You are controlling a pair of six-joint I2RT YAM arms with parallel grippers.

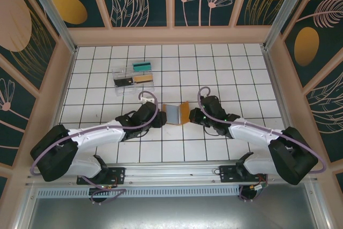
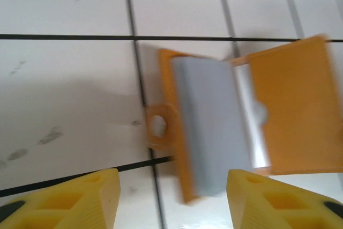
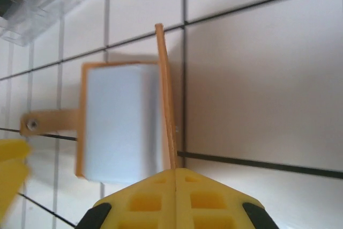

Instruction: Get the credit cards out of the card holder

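The card holder [image 1: 173, 114] lies open on the white tiles between my two arms. Its pale blue-grey face [image 2: 209, 132] lies flat, and an orange loop tab [image 2: 159, 126] sticks out on its left. The orange flap [image 3: 166, 100] stands upright, and my right gripper [image 3: 175, 174] is shut on its edge. My left gripper [image 2: 172, 186] is open just short of the holder's near left corner, touching nothing. Its yellow fingers [image 2: 80, 202] straddle that corner in the left wrist view. I cannot make out any credit cards in the holder.
A clear plastic tray [image 1: 134, 73] with teal, black and tan flat pieces sits behind and to the left of the holder; its corner [image 3: 37, 4] shows in the right wrist view. Wooden walls [image 1: 59, 79] close in the tiled floor on three sides.
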